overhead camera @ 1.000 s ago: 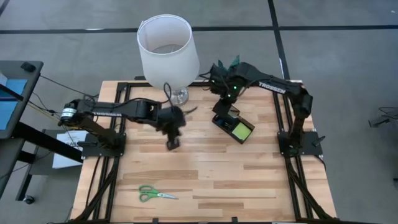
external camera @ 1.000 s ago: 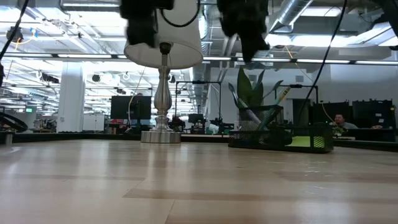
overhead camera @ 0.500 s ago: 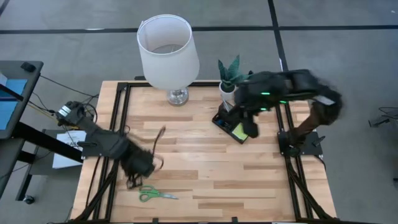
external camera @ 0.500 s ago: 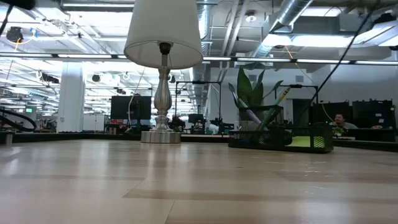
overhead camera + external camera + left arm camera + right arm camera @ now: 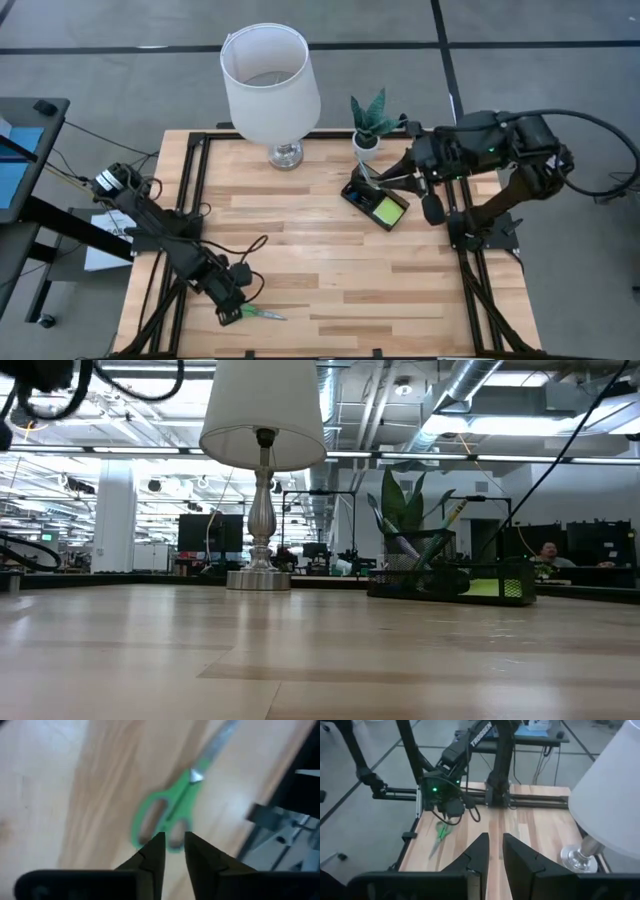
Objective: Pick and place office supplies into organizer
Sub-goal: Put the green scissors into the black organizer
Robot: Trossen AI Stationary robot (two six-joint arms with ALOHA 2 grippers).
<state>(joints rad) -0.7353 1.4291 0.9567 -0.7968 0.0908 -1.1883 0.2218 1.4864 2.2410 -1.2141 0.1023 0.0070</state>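
The green-handled scissors lie flat on the wood near the table's near-left corner, blades toward the right. My left gripper hangs just over their handle loops, pointing steeply down, with a narrow gap between its fingers; I see no touch. The black organizer stands at the far right and holds a lime sticky-note pad. In the low view, pens stick up from its back section. My right gripper is raised above the organizer, pointing across the table, a narrow gap between its fingers and nothing in it.
A white-shaded lamp on a silver base stands at the far middle. A small potted plant sits just behind the organizer. Black frame rails run along the table's left and right sides. The middle of the wooden top lies bare.
My left gripper has swung from the table's middle toward the near-left corner and sunk over the scissors, rolling as it went. My right gripper has risen from above the organizer, drawn back toward the right edge and tipped from pointing down toward nearly level.
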